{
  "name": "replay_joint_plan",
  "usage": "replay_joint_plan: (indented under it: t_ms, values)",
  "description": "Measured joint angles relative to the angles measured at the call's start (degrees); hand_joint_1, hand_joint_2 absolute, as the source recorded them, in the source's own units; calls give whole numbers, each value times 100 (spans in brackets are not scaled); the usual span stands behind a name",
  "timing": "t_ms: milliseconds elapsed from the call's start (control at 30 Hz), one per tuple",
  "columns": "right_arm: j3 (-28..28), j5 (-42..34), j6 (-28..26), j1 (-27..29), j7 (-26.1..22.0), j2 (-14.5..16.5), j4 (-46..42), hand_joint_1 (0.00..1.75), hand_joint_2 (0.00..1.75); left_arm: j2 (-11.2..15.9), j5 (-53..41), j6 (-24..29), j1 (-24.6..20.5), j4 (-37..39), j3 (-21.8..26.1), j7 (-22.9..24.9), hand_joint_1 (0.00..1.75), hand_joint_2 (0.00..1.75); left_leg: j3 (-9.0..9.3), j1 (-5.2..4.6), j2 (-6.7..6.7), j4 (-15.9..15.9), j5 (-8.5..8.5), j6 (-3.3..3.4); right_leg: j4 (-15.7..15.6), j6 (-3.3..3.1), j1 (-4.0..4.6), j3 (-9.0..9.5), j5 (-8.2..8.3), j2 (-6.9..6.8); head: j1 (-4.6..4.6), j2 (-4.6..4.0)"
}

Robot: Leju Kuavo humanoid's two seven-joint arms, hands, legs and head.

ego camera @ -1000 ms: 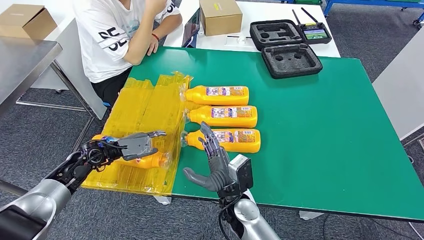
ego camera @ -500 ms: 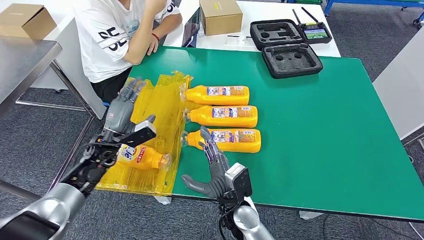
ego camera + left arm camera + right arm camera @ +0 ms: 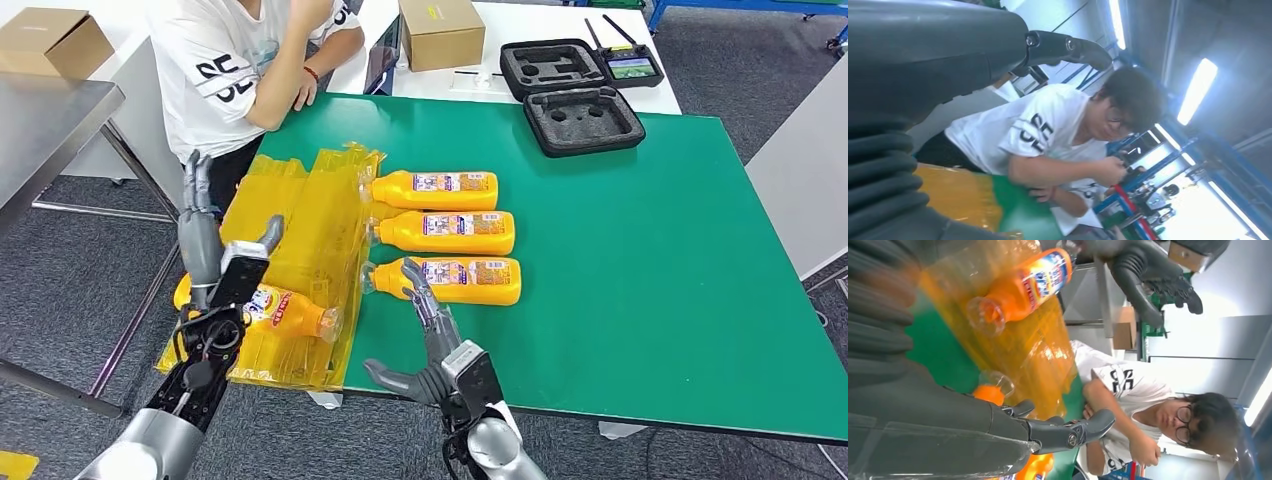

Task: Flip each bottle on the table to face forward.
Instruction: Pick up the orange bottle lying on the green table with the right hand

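Bottles: three of them lie in a neat column on the green desk (image 3: 650, 250), caps pointing toward the yellow plastic sheet (image 3: 300, 240) — far one (image 3: 435, 189), middle one (image 3: 445, 231) and near one (image 3: 450, 280), labels up. A fourth bottle (image 3: 275, 310) lies on the sheet near the desk's front left corner, colourful label showing, cap toward the other three. Left robot hand (image 3: 205, 240) is raised above that fourth bottle, fingers straight and spread, holding nothing and not touching it. Right robot hand (image 3: 425, 335) sits at the desk's front edge, open with thumb stuck out sideways, fingertips (image 3: 408, 270) well above the near bottle, not touching it. A person in a white t-shirt (image 3: 235, 70) sits at the far left corner, arms on the desk.
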Motion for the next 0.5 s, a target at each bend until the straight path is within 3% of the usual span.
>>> replay_joint_plan:
  t_ms: [300, 500]
  values:
    - [0, 176, -66, -12, 88, -124, -50, 0, 175, 1, 385, -24, 127, 6, 21, -5, 0, 175, -3, -2, -2, 1, 0, 0, 0, 0, -2, 0, 0, -1, 1, -1]
    - [-250, 1566, -439, -187, 1002, -487, -237, 0, 175, 60, 1535, -562, 377, -95, 24, 46, 0, 175, -3, -2, -1, 1, 0, 1, 0, 1, -3, 0, 1, -1, -1, 0]
